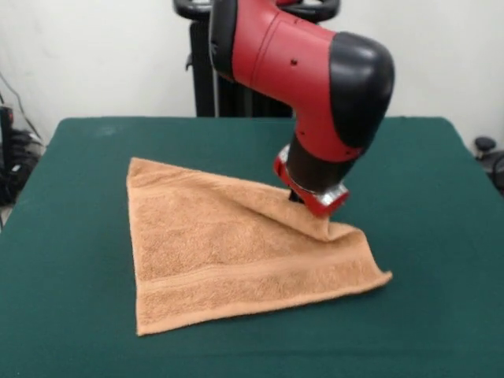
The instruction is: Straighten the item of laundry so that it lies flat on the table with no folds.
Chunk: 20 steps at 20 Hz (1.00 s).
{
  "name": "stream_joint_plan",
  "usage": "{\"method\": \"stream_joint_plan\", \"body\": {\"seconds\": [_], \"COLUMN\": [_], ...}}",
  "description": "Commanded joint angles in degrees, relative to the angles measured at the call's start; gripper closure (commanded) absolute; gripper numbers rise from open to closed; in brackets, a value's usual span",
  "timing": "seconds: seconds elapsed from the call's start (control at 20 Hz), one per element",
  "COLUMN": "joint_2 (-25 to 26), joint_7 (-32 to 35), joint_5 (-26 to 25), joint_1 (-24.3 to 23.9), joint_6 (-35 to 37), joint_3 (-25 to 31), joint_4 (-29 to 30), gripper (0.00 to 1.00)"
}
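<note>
The orange-tan terry towel [228, 252] lies on the dark green table [71, 205], mostly spread out, with a woven band stripe along its near edge. Its far right part is drawn into a ridge that rises toward the gripper [302, 203]. The red and black arm comes down from the top and its wrist covers most of the gripper, which sits low on the towel's far right edge. I cannot see whether it holds the cloth. The towel's far right corner is hidden or folded under there. No white tag shows.
The robot's black pedestal [228, 94] stands behind the table's far edge. Dark equipment and cables [12, 157] sit off the table's left side, and a small dark object [487, 150] off its right side.
</note>
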Motion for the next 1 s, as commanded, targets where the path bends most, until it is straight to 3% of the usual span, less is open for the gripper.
{"method": "stream_joint_plan", "body": {"seconds": [0.05,0.3,0.45,0.65,0.85,1.0], "joint_2": [0.98,-0.96,-4.73,-13.99,-19.26,-20.96], "joint_7": [11.29,10.18,5.65,-4.41,-10.92,-12.92], "joint_5": [6.2,5.55,4.21,0.29,-5.92,-11.86], "joint_1": [-0.14,-0.3,-2.33,-9.21,-17.13,-21.79], "joint_6": [-8.97,-10.18,-14.49,-20.31,-21.68,-22.7], "joint_3": [12.19,12.59,15.15,20.67,23.93,25.48], "joint_4": [-6.36,-3.75,3.57,19.51,27.65,30.63], "gripper": [1.0,1.0,1.0,1.0,1.0,1.0]}}
